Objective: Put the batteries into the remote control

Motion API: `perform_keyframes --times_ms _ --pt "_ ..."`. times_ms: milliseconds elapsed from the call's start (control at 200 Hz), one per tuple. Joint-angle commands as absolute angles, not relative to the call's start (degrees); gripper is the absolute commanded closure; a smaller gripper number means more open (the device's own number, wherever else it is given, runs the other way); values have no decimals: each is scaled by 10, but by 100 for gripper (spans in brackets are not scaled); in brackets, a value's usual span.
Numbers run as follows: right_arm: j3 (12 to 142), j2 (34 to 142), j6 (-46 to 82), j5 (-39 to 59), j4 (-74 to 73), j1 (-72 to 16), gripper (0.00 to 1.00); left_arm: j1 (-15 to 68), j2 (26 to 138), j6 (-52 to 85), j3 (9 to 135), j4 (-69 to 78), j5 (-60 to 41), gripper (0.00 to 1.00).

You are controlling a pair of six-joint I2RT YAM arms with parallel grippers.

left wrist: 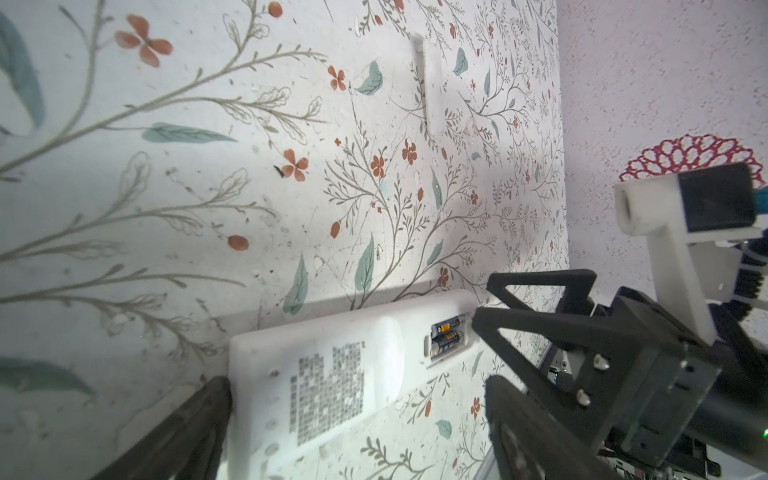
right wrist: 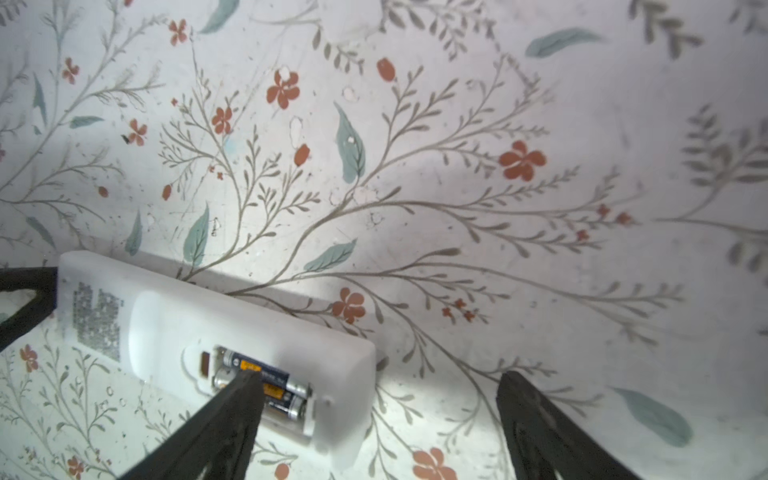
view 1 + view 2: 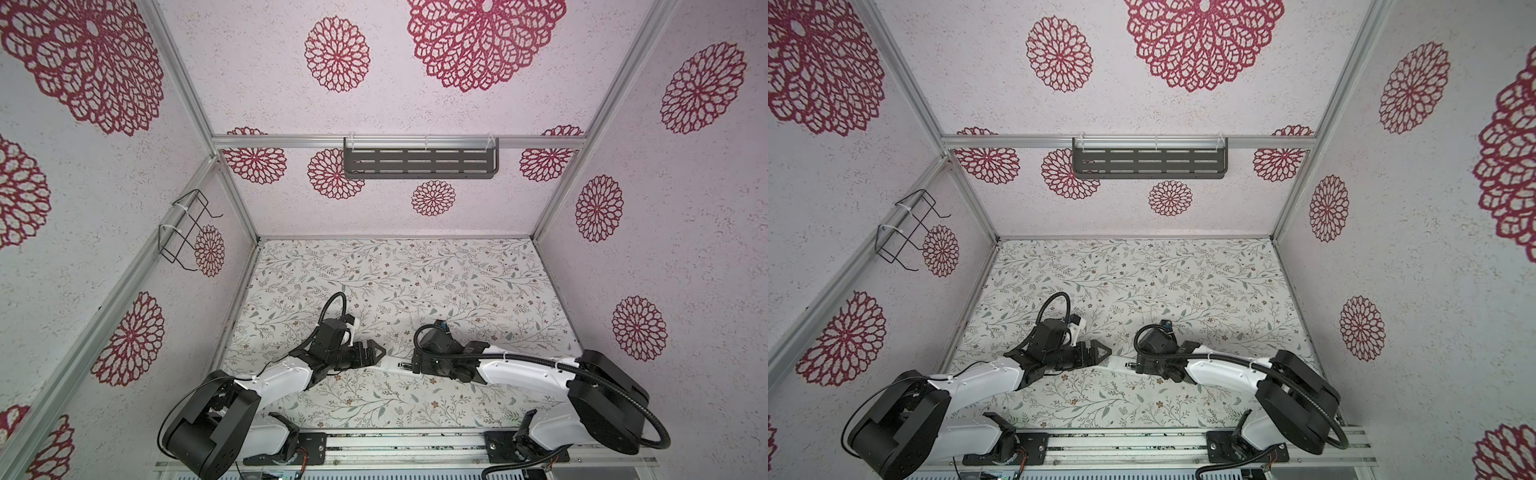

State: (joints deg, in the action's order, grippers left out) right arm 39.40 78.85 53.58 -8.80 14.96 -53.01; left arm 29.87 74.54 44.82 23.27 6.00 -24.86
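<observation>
While the batteries [image 2: 276,378] lie in the remote control [image 2: 166,320], right gripper [image 2: 380,376] gapes released over them; left gripper [image 1: 355,384] likewise released.

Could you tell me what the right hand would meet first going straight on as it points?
Most likely the batteries seated in the remote control: one finger of the right hand sits right over them, though depth is unclear.

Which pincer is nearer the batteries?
Right. The right pincer hangs open at the battery end of the remote, one fingertip right over the batteries. The left pincer, also open, straddles the remote's label end, away from them.
</observation>
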Motion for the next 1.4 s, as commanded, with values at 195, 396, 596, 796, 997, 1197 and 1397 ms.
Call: perform_keyframes --times_ms 195,396,596,796,997,1197,1397 --pt "408 699 357 -59 194 -395 6 279 654 395 287 -54 -197 3" --pt "465 719 288 -53 239 -304 5 253 615 357 331 -136 -172 3" --pt "529 798 238 -24 252 -262 5 228 600 343 371 -189 -162 3" --pt "575 834 207 -13 245 -243 5 197 564 310 441 -304 -116 3" --pt "626 861 181 -7 255 -241 2 147 551 275 507 -396 -97 3" --pt "656 897 163 16 262 -241 1 97 573 259 545 -442 -109 3" --pt "667 945 169 37 246 -251 1 84 578 266 537 -422 -134 3"
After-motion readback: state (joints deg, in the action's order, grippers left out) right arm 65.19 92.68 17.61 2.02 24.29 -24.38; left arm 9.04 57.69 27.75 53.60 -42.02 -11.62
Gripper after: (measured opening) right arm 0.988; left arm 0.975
